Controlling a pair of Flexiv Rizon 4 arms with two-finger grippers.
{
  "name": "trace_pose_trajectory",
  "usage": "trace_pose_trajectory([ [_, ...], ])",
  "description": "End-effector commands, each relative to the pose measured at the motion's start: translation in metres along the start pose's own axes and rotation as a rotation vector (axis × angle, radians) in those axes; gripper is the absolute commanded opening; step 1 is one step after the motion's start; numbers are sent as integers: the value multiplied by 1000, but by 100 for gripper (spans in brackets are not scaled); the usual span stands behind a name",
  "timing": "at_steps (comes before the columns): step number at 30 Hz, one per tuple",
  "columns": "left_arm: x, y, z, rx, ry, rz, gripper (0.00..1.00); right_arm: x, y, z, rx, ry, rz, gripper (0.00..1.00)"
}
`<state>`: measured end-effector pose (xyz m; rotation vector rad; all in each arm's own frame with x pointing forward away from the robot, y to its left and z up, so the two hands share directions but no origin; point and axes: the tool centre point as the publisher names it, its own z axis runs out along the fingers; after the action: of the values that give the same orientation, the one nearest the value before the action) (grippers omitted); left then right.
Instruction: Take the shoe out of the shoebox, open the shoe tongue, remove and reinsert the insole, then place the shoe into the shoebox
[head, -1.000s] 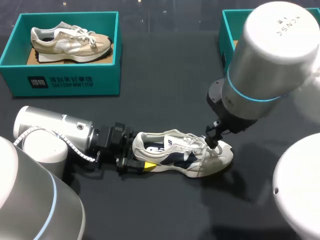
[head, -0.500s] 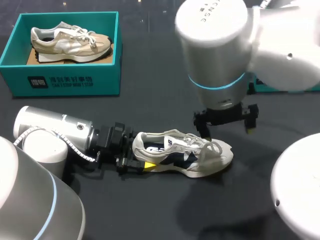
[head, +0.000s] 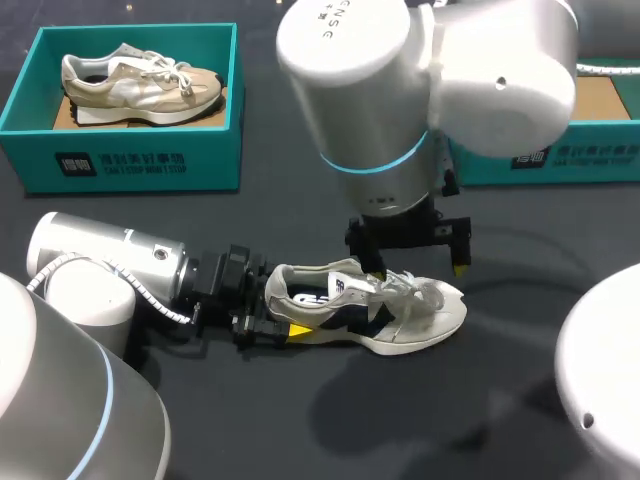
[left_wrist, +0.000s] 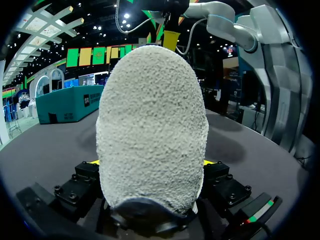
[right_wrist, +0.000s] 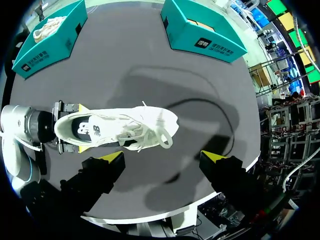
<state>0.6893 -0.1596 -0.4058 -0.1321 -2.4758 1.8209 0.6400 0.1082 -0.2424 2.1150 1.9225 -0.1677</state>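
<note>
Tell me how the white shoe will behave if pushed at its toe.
The white shoe likely pivots rather than slides, since the left end effector clamps its heel. Its upper probably gives softly; the loose laces look floppy and may snag.

Table count: shoes, boxes, grippers.
2 shoes: white shoe, beige shoe. 2 teal boxes: left shoebox, right shoebox. 2 grippers: left gripper, right gripper.

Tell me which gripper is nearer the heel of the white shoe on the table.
Left. The left gripper clamps the shoe at its heel from both sides. The right gripper hangs open above the laces, nearer the toe.
</note>
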Motion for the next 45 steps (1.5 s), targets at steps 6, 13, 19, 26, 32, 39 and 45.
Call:
trace_pose_trajectory([
  [6, 2, 1, 3, -1, -1, 0, 0, 10, -12, 3, -34, -213, 78, 100],
  [13, 2, 1, 3, -1, -1, 0, 0, 50, -25, 3, -124, -345, 172, 100],
  [19, 2, 1, 3, -1, -1, 0, 0, 76, -22, 7, -170, -446, 231, 100],
  [26, 2, 1, 3, -1, -1, 0, 0, 93, -13, 13, -175, -503, 284, 100],
  [32, 2, 1, 3, -1, -1, 0, 0, 105, -5, 21, -168, -580, 329, 100],
  [39, 2, 1, 3, -1, -1, 0, 0, 109, 0, 28, -146, -620, 372, 100],
  [45, 2, 1, 3, -1, -1, 0, 0, 113, 3, 31, -155, -675, 407, 100],
])
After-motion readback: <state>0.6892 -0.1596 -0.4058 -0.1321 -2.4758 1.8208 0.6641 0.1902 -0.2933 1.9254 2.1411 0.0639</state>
